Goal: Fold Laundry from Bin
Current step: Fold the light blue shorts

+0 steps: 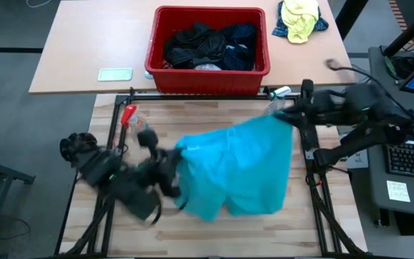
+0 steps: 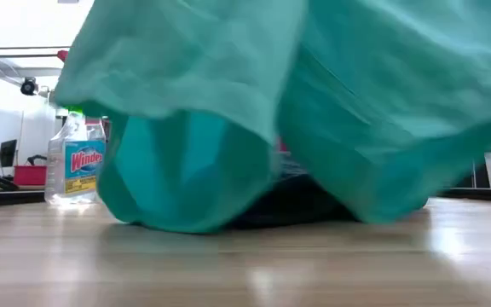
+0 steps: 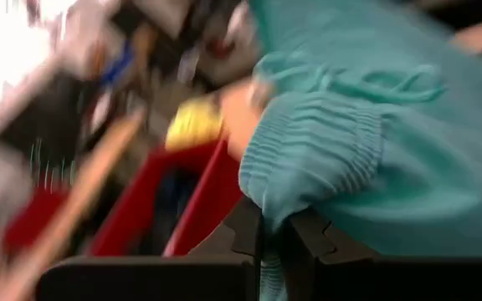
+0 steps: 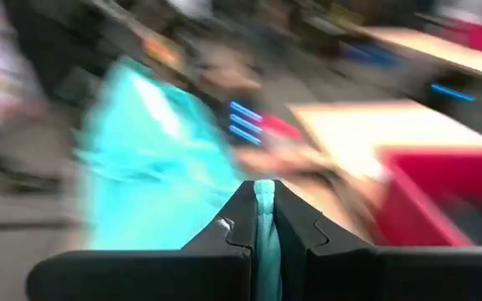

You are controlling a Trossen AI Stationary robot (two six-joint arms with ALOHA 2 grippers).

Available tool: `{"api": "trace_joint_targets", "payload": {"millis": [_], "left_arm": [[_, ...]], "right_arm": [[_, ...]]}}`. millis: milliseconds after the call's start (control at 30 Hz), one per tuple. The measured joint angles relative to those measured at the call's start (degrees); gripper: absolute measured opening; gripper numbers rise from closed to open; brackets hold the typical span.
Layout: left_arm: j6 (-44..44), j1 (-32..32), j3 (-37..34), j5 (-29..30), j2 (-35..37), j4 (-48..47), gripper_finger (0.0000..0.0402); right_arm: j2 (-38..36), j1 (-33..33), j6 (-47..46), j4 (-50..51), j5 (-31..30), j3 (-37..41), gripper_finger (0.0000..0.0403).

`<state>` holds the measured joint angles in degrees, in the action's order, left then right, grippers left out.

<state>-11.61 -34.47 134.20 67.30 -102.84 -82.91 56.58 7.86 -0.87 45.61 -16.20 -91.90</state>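
**Turquoise garment strung between both grippers**

Left gripper (image 1: 169, 167) clamped on the turquoise garment (image 1: 239, 167) at its 9 o'clock edge — ribbed hem pinched, per left wrist view. Right gripper (image 1: 282, 115) clamped on the corner at 1 o'clock. Long axis approx. 8-to-2 across the wooden table (image 1: 214, 234); both arms equally near. Cloth sags, prob. touching the table — low view unclear. Red bin (image 1: 210, 79) w/ dark laundry at 12. Bare table at 6.

Turquoise garment (image 2: 314, 111) cut off at low view top; wrist backgrounds blurred.
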Motion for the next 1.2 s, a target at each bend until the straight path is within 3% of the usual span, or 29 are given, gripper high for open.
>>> {"api": "trace_joint_targets", "payload": {"millis": [67,100,167,233,567,667,833,933,1000,1200], "left_arm": [[-12.5,4.1,-1.1,-1.0,-0.3,-8.1,0.0002],[-14.4,6.7,-3.1,-1.4,-0.2,-6.2,0.0002],[-10.9,10.1,-7.6,-7.6,0.8,-2.9,0.0002],[-7.2,14.5,-10.8,-12.5,0.7,-0.7,0.0003],[-8.1,33.0,-28.5,-19.9,0.8,3.6,0.0018],[-3.9,36.4,-33.3,-26.6,0.7,9.3,0.0019],[5.6,38.2,-39.2,-48.9,0.8,21.8,0.0019],[8.9,38.2,-41.8,-57.0,0.8,30.9,0.002],[9.1,38.2,-42.7,-59.1,0.8,33.5,0.002],[8.8,38.3,-42.4,-57.3,1.5,31.6,0.0028]], "right_arm": [[1.6,0.0,-0.2,5.0,-11.1,0.1,0.0013],[2.6,0.0,-1.0,7.8,-15.9,0.1,0.0013],[5.1,0.0,-3.5,13.7,-22.9,0.3,0.0013],[7.6,0.0,-7.0,18.8,-26.3,0.3,0.0013],[18.2,-0.5,-16.2,31.0,-41.2,0.7,0.0013],[20.1,-1.5,-17.3,31.1,-41.9,0.8,0.0013],[21.5,-2.5,-21.7,35.3,-37.4,2.6,0.0013],[21.1,-2.6,-24.6,36.3,-35.9,6.2,0.0013],[20.0,-2.6,-27.4,36.9,-35.6,9.3,0.0013],[15.1,-2.5,-35.3,36.8,-32.7,19.2,0.0013]]}}
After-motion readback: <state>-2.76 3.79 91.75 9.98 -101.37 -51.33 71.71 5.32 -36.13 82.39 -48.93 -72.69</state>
